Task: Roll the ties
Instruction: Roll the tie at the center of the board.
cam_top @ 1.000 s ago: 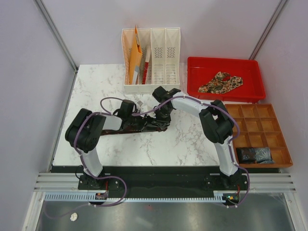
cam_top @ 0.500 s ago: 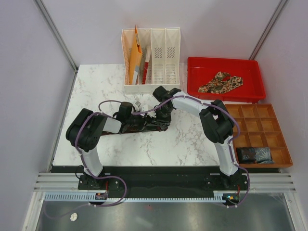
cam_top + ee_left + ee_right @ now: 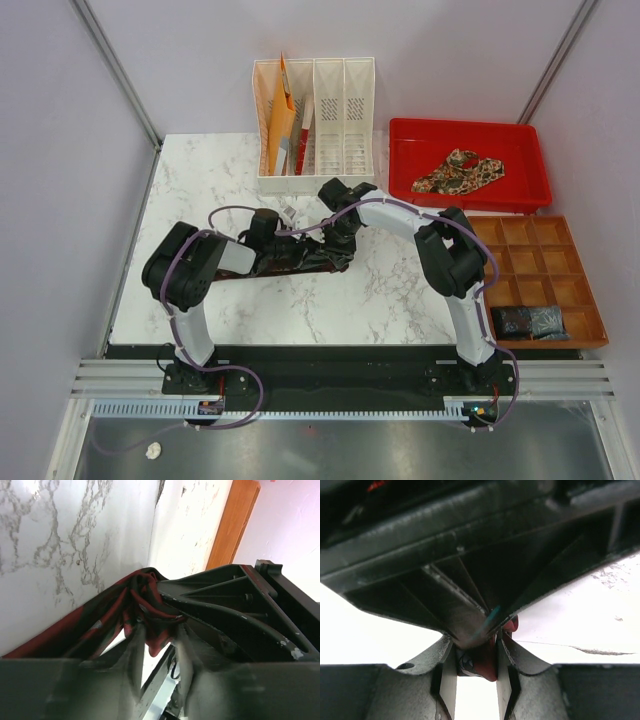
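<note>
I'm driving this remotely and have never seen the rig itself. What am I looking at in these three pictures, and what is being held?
Two robot arms are bolted at the near edge of a marble table. The overhead picture looks down on them, and both reach to a dark tie lying on it. The other two pictures come from a camera on each wrist, looking along the fingers. The right wrist view shows the right gripper closed on the tie's reddish cloth. In the left wrist view the cloth bunches at the left gripper, but I cannot tell if it grips. Further back are a white file rack, a red tray holding a paisley tie, and a brown compartment box.
</note>
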`<action>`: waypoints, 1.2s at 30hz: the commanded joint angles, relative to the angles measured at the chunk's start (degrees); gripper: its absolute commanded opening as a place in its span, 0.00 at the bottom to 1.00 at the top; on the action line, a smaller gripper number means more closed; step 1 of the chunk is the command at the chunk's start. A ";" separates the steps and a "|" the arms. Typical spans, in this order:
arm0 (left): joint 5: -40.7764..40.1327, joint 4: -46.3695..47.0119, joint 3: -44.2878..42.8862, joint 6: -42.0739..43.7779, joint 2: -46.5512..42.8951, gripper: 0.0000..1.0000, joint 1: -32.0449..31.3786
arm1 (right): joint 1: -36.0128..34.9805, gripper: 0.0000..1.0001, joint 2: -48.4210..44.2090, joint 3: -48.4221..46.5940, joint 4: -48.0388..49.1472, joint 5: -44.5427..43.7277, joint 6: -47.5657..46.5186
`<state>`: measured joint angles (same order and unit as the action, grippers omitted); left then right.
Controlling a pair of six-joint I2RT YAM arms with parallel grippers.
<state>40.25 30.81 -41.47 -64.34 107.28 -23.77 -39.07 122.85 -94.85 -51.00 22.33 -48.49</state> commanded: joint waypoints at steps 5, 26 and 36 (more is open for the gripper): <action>-3.86 -7.57 -3.09 2.36 0.21 0.07 -0.05 | -0.39 0.14 0.99 0.28 0.03 1.58 1.20; -18.19 -40.56 -11.79 23.99 -1.02 0.02 0.56 | 9.71 0.83 -4.02 3.79 9.69 19.23 11.67; -16.44 -38.72 -9.68 23.91 -0.32 0.02 1.71 | 10.06 0.83 -10.87 21.54 35.15 23.74 11.93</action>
<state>30.81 -1.58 -53.54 -45.69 104.81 -23.00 -29.32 115.98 -78.04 -31.42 43.05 -37.28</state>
